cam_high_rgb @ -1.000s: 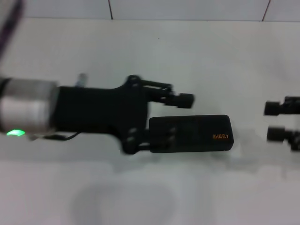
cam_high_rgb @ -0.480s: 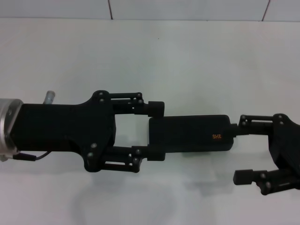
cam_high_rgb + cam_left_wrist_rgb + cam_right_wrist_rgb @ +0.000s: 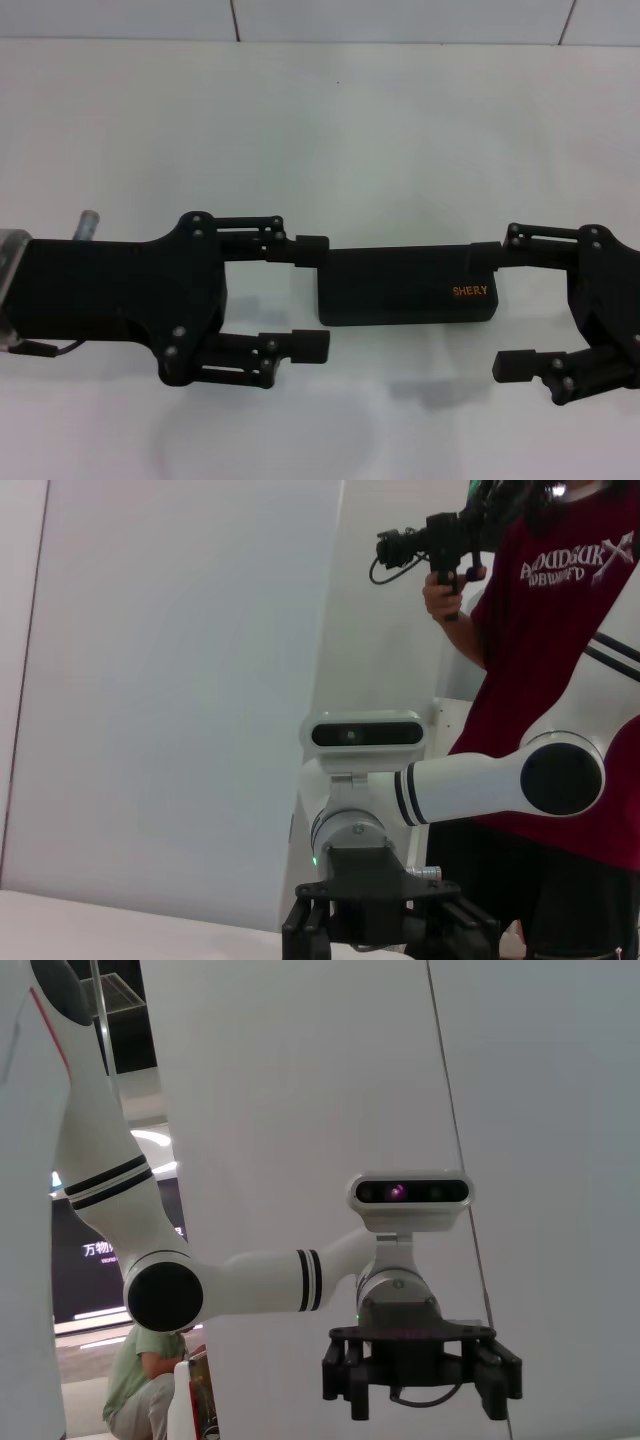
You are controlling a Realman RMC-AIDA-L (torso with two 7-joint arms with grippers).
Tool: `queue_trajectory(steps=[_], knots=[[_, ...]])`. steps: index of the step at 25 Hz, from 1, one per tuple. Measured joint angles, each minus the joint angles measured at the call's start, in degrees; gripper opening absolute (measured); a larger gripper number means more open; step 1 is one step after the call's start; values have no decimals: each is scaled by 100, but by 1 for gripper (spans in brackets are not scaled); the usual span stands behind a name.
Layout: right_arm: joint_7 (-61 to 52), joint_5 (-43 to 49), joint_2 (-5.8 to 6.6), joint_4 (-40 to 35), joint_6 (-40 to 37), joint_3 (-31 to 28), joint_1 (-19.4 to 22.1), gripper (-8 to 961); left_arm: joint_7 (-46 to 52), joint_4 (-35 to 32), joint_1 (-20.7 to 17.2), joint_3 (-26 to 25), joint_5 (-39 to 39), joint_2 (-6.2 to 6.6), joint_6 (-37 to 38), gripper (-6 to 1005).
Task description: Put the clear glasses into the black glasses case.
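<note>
One shut black glasses case [image 3: 405, 285] between two spread grippers, seemingly untouched.

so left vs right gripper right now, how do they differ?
The left gripper sits at the black glasses case's plain end; the right gripper at its SHERY-lettered end. The left's far finger reaches the case's corner; the right's far finger overlaps the case's end. Both are open and face each other across the closed case.

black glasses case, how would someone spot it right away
Look at the white table, midway between the two black claws, left claw and right claw. The black glasses case lies shut there, the only flat rounded box, with small orange SHERY lettering.
</note>
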State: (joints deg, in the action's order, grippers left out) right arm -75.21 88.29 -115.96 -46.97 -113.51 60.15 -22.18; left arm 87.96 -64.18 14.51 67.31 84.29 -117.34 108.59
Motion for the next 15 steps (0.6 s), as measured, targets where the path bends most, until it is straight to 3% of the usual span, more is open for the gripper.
queue_trajectory(steps=[4,15], knots=[[3,-6,2,24,32,3,-36,865,-5,36,-7,-55,25,15,3,720],[65,-181,-25,117,211,331,-114,868,-8,144,22,-122,287,22,12,720]])
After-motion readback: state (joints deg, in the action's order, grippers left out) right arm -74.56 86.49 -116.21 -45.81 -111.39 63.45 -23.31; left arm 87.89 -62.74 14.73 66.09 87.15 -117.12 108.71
